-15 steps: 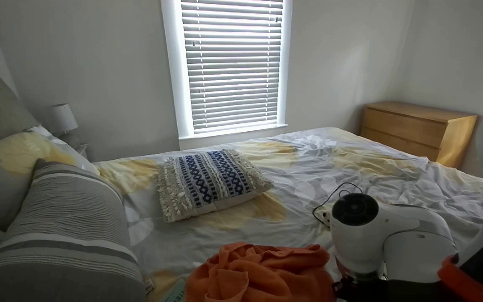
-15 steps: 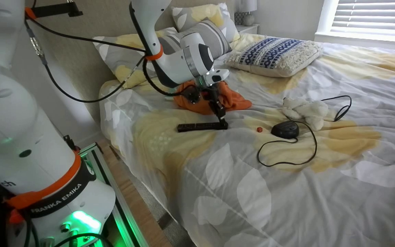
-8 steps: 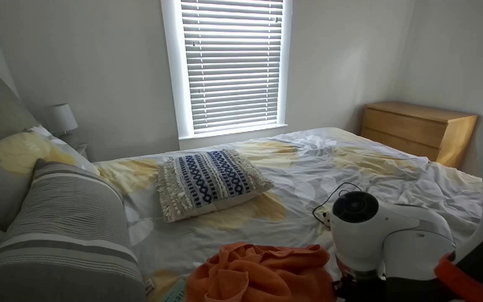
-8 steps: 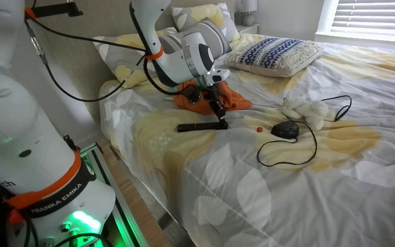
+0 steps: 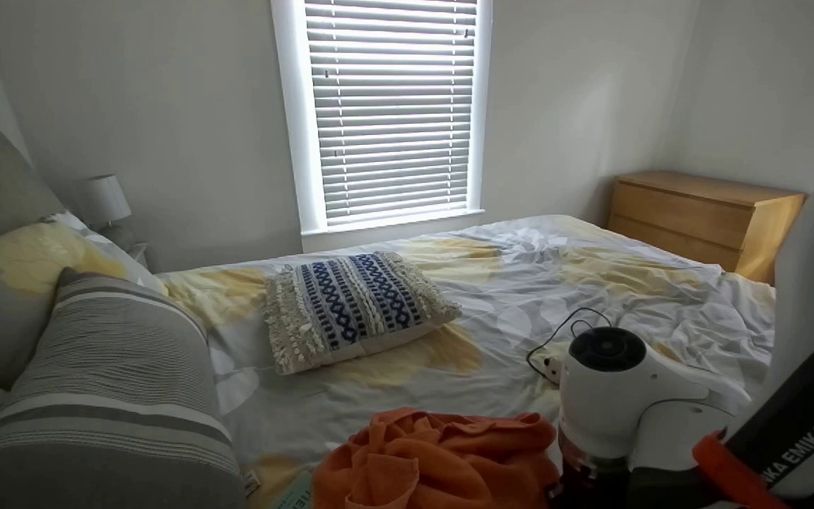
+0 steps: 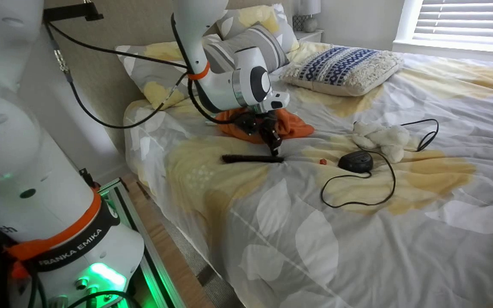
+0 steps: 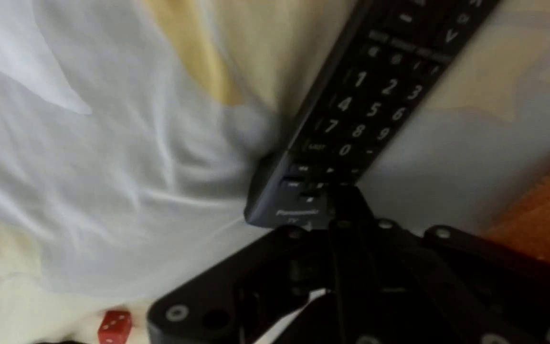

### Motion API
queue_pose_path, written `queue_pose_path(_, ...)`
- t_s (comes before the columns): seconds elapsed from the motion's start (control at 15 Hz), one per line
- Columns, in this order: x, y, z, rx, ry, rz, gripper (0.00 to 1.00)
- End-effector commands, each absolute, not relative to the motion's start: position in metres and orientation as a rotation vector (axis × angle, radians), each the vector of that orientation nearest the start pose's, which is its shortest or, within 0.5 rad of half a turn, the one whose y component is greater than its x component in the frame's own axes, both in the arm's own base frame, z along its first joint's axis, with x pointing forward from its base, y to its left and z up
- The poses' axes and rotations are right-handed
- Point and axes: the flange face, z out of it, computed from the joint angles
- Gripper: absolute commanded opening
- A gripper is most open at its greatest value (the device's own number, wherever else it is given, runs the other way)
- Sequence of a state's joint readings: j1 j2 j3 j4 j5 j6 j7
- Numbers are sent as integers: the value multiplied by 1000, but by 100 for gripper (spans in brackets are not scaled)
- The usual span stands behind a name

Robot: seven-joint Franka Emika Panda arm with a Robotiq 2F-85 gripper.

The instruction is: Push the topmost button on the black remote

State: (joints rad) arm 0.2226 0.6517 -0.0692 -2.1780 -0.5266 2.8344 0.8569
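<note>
Fingers [image 7: 350,206] together over Panasonic remote [image 7: 362,114].

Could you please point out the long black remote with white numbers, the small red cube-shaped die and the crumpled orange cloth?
Long black remote [image 7: 364,114], wrist view: on its number keys.
Small red die [image 7: 115,327], wrist view: middle of its visible part.
Crumpled orange cloth [image 5: 442,459], in an exterior view: on its folds.

Red die [image 6: 323,161] beside a black corded device [image 6: 354,162]
A white plush [image 6: 381,139] lies near the device; a crumpled orange cloth [image 5: 442,459] and a fringed cushion [image 5: 361,307] lie apart; beyond, window blinds [image 5: 393,106] and a wooden dresser [image 5: 682,215].
</note>
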Motion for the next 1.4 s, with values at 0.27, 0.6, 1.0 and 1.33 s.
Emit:
queue_pose_path(0.27,526,111,36,-3214,225,80,0)
queue_pose_path(0.6,520,100,81,-3226,306,4,0)
queue_pose_path(1.0,498,91,115,-3294,362,-74,0)
queue_pose_path(1.33,488,80,134,-3280,456,-175,0)
